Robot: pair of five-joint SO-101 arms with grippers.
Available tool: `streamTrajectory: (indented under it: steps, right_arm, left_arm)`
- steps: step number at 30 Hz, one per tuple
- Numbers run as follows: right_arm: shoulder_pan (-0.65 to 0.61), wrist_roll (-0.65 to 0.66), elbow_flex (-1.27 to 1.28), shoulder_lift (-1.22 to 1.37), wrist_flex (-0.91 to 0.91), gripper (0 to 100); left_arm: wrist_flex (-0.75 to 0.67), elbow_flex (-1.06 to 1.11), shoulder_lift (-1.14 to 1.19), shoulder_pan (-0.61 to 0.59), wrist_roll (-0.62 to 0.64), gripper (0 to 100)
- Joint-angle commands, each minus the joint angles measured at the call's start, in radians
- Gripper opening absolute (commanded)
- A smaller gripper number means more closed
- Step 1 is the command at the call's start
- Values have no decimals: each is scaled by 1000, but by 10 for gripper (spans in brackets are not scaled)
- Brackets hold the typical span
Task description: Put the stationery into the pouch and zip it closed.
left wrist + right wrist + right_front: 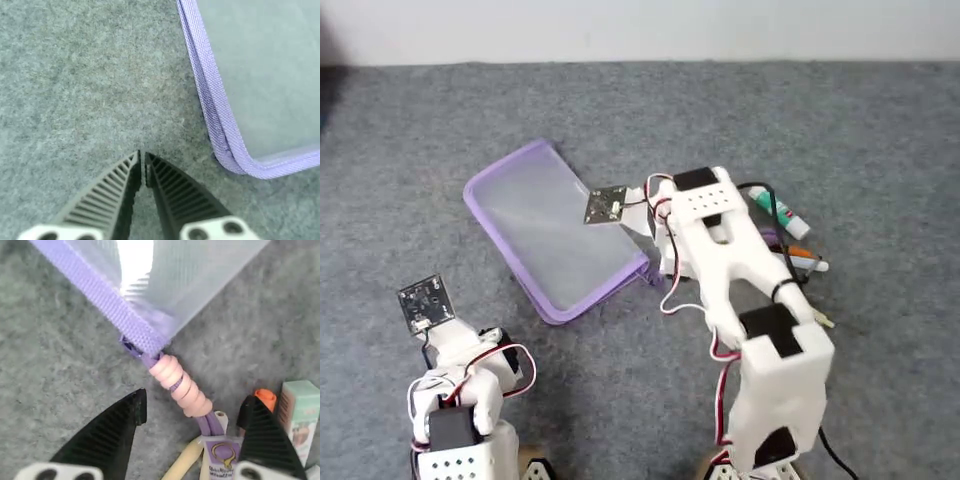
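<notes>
The clear pouch with purple trim lies flat on the grey carpet, left of centre. Its zip pull, a purple cord with pink beads, hangs off the pouch corner. My right gripper is open, its two fingers standing on either side of the beads without touching them. The stationery lies just beyond: an orange-capped pen, a teal box, a purple-labelled piece, and a glue stick. My left gripper is shut and empty over bare carpet, short of another pouch corner.
The right arm stretches over the spot between the pouch and the pens, hiding part of them. The left arm stands folded at the near left. Open carpet lies all around, with a white wall at the far edge.
</notes>
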Motion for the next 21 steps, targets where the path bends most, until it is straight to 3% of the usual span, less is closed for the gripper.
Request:
streamTrajectory:
  steps: [1, 6, 13, 21]
  right_arm:
    - [-12, 31, -72, 35, 22, 304]
    - [-28, 68, -74, 117, 22, 269]
    - [-28, 66, -74, 137, 30, 9]
    - [-15, 49, -74, 65, 150, 10]
  left_arm:
    - [3, -13, 3, -5, 9, 17]
    - [3, -13, 3, -5, 9, 17]
    - [3, -13, 3, -5, 9, 17]
    - [3, -13, 3, -5, 9, 17]
